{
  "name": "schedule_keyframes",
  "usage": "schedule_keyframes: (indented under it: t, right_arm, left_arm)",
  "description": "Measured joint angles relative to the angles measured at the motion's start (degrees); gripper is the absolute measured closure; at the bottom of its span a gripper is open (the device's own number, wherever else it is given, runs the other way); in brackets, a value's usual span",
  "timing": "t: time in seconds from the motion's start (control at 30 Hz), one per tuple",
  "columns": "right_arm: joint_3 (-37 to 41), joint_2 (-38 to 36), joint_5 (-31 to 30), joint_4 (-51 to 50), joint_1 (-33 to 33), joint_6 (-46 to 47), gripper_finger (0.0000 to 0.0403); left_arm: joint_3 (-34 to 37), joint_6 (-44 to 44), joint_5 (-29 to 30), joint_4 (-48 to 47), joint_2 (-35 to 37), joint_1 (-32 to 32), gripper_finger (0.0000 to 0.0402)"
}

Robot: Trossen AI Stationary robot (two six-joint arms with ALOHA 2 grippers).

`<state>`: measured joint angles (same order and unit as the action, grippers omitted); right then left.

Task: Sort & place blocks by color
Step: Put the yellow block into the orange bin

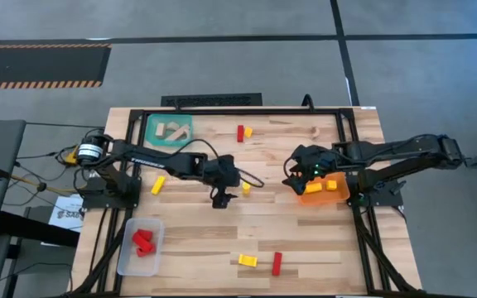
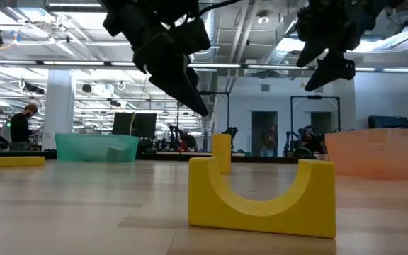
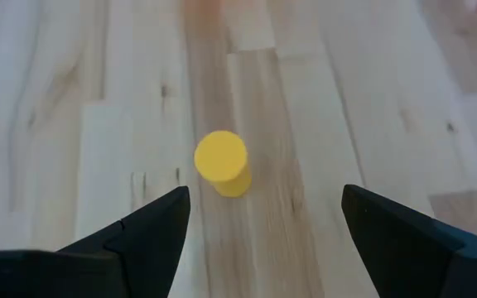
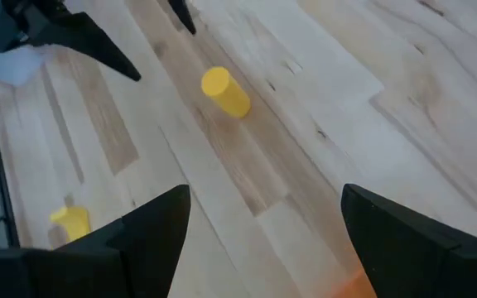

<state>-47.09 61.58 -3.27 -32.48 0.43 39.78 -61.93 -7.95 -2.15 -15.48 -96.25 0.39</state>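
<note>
Overhead, the left gripper [image 1: 221, 199] hangs over the middle of the worktop [image 1: 222, 240], jaws wide and empty. A yellow cylinder [image 1: 246, 189] stands on end just beside it, toward 2 o'clock. In the left wrist view the cylinder [image 3: 221, 161] sits ahead of the fingers [image 3: 151, 219], roughly centred between them but nearer the one on the side away from the red block; its long axis is vertical, so only the round top and a slice of wall show.

The right gripper [image 1: 295, 180], jaws also wide and empty, hovers at the 9 o'clock edge of the orange tray [image 1: 311, 198]. The cylinder [image 4: 225, 91] lies well ahead of it. Judged from above, the left arm is nearer.

Other blocks:
- red ones in the clear tray [image 1: 127, 258] at 7 o'clock
- pale wood in the teal tray [image 1: 152, 123] at 11 o'clock
- yellow in the orange tray
- loose pieces at 12 and 6 o'clock

The yellow arch [image 2: 262, 195] fills the low view, where height above the worktop is hard to judge; shapes in the trays are too small to tell.
</note>
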Motion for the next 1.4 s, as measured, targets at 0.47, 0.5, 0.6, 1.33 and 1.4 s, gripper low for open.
schedule_keyframes:
  t: [0.47, 0.5, 0.6, 1.33, 1.4]
  right_arm:
    - [0.0, 2.6, 0.1, 1.9, 4.7, 7.8, 0.0069]
    - [0.0, 2.6, -0.1, 2.1, 5.0, 8.4, 0.0069]
    - [0.0, 2.6, -1.3, 2.1, 5.9, 9.4, 0.0069]
    - [0.0, 2.6, -3.3, 2.1, 6.2, 9.9, 0.0069]
    - [0.0, 2.6, -3.5, 2.1, 6.2, 9.9, 0.0069]
  left_arm:
    - [0.0, -9.0, -6.7, 12.8, -9.8, 4.8, 0.0097]
    - [0.0, -9.0, -6.7, 12.8, -10.6, 4.9, 0.0097]
    - [0.0, -8.5, -6.9, 13.7, -12.8, 4.9, 0.0097]
    - [0.0, -1.4, -6.4, 15.6, -13.6, 4.8, 0.0246]
    - [0.0, -0.7, -6.7, 16.8, -13.6, 4.8, 0.0278]
